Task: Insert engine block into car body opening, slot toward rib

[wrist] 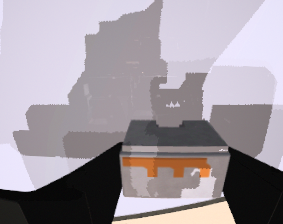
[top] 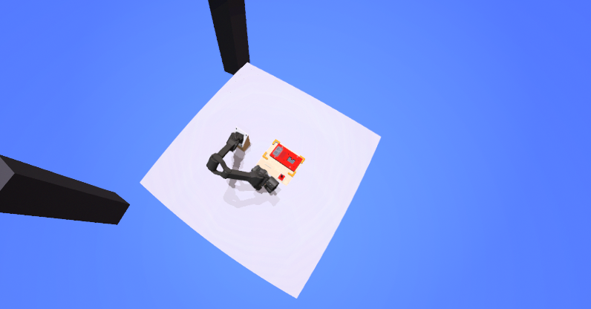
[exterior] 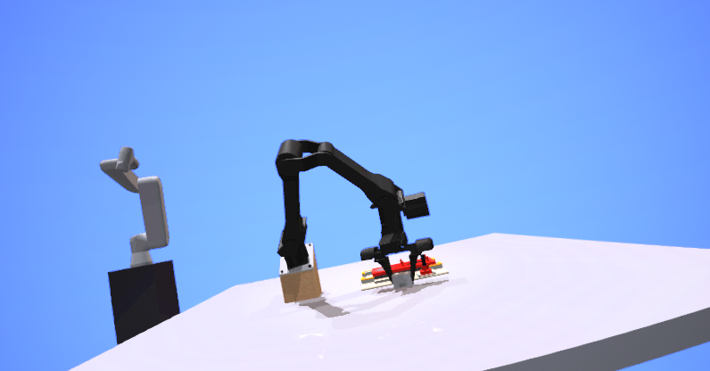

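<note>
The engine block (exterior: 402, 281) (wrist: 172, 187) is a grey block with an orange pattern on its near side and a notch in the far edge of its dark top. It stands on the table beside the board. My gripper (exterior: 401, 277) (wrist: 175, 170) is shut on it, one finger against each end. In the top view the arm's wrist hides the fingers and the block. The red car body (top: 284, 157) (exterior: 399, 267) lies on the cream board (top: 275, 169) (wrist: 197, 212). Two grey patches show in its top. I cannot tell the rib at this size.
A small red piece (top: 281, 177) (exterior: 425, 270) stands upright on the board, close to my gripper. Yellow-orange corner brackets (top: 275, 142) surround the car body. The arm's wooden base block (exterior: 301, 288) stands to the left. A grey arm (exterior: 153, 211) on a black pedestal stands beyond the table.
</note>
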Robot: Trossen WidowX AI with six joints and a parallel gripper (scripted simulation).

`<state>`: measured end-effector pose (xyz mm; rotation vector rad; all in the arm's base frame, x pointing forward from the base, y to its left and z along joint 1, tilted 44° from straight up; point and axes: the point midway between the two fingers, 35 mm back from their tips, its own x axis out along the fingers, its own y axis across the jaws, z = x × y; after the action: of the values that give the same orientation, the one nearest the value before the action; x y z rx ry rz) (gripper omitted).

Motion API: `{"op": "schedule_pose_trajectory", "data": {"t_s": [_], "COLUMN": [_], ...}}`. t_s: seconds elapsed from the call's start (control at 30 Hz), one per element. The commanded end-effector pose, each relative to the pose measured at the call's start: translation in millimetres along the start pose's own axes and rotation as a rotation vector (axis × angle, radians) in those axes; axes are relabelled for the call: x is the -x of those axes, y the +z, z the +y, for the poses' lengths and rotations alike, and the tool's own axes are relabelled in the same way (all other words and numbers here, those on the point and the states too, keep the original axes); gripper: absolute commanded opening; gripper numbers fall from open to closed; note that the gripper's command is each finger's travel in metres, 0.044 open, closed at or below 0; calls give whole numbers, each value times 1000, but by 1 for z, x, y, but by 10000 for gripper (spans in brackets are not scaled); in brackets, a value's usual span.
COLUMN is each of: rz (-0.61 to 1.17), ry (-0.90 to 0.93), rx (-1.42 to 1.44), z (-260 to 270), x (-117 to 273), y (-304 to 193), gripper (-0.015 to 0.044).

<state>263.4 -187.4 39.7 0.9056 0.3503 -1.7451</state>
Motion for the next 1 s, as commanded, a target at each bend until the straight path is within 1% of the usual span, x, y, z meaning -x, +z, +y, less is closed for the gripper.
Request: {"op": "schedule_pose_trajectory", "data": {"t_s": [0.0,0.03,0.97], "rz": [6,7,11], "ry": [10,10,8], "rx": [-3,-3,-2], "z": [4,5,6], "x": [10,13,100], "y": [-2,-2,1], "gripper": [6,0,0]}}
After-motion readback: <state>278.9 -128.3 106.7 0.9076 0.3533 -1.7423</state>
